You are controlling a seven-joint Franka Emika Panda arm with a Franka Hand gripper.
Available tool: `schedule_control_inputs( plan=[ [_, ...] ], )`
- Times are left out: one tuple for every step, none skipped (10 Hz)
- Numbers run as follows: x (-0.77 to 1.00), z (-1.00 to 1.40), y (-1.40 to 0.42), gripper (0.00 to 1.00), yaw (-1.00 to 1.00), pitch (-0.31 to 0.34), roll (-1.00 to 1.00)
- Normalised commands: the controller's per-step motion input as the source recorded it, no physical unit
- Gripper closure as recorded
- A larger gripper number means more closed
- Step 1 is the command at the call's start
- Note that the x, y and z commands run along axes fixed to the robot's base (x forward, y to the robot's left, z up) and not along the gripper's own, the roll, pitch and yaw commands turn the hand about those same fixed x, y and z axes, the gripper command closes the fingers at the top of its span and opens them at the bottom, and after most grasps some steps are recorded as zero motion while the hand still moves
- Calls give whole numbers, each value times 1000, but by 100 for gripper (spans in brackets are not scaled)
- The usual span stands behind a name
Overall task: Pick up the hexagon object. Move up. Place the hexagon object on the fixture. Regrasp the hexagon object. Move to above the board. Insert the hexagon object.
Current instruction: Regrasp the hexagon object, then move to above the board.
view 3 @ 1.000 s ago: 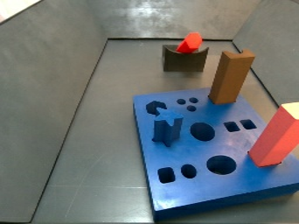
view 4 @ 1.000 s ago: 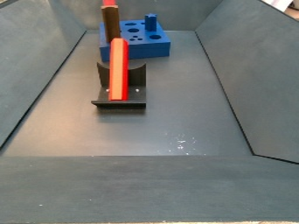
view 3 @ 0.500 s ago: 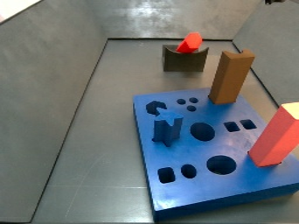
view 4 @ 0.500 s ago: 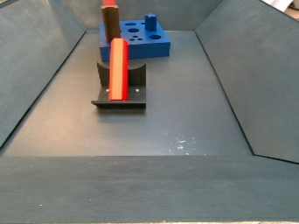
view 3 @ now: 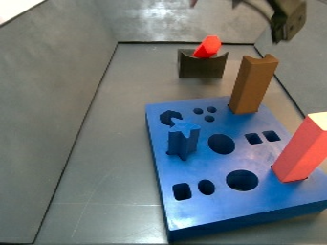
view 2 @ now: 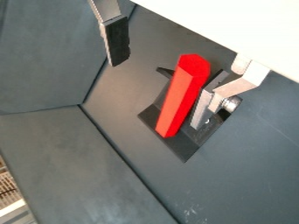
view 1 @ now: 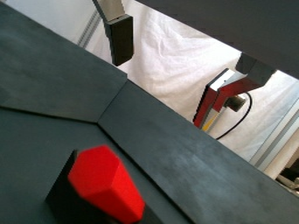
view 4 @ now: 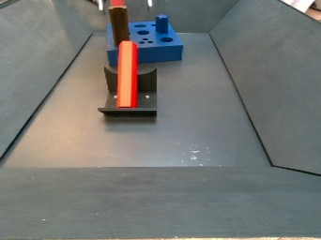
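Observation:
The hexagon object (view 3: 208, 46), a slim bright red bar, leans in the notch of the small dark fixture (view 3: 194, 67) at the far end of the floor. In the other side view the hexagon object (view 4: 127, 73) slopes along the fixture (view 4: 129, 105). My gripper (view 3: 278, 21) hangs high, above and apart from the bar. In both wrist views the gripper (view 2: 170, 66) is open with nothing between its fingers (view 2: 115, 42). The hexagon object (view 2: 177, 94) lies below the gap, and its hexagonal end (view 1: 105, 182) shows on the fixture (view 1: 61, 191). The blue board (view 3: 192, 206) lies nearer.
A brown rectangular block (view 3: 251, 84) and a salmon-red block (view 3: 304, 148) stand upright in the board, with a dark blue piece (view 3: 183, 144) on it. Sloping grey walls (view 4: 38, 94) enclose the floor. The board (view 4: 160, 42) sits in front of the fixture.
My gripper has come into a side view at the top right, where only an edge showed before. The hexagon object and the blocks have not moved.

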Motion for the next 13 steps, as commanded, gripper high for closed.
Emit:
schedule_control_inputs(
  plan=[
    [75,-1000,26,0,53,-68,72],
    [80,-1000,20,0,37,-69,73],
    [90,-1000,18,0,20,-66,69],
    [94,-1000,15,0,9,-55,66],
    [100,-1000,11,0,5,-50,66],
    [92,-854,2,0,-3,-34,73],
    [85,-722,-2,0,-4,-20,70],
    [79,-551,-3,0,0,-4,72],
    [80,-428,-5,0,8,1,72],
    [74,-273,-6,0,18,4,78],
    [75,-196,-8,0,25,5,80],
    [0,0,0,100,0,0,0],
    [-8,1000,-21,100,-138,359,-44]
  ],
)
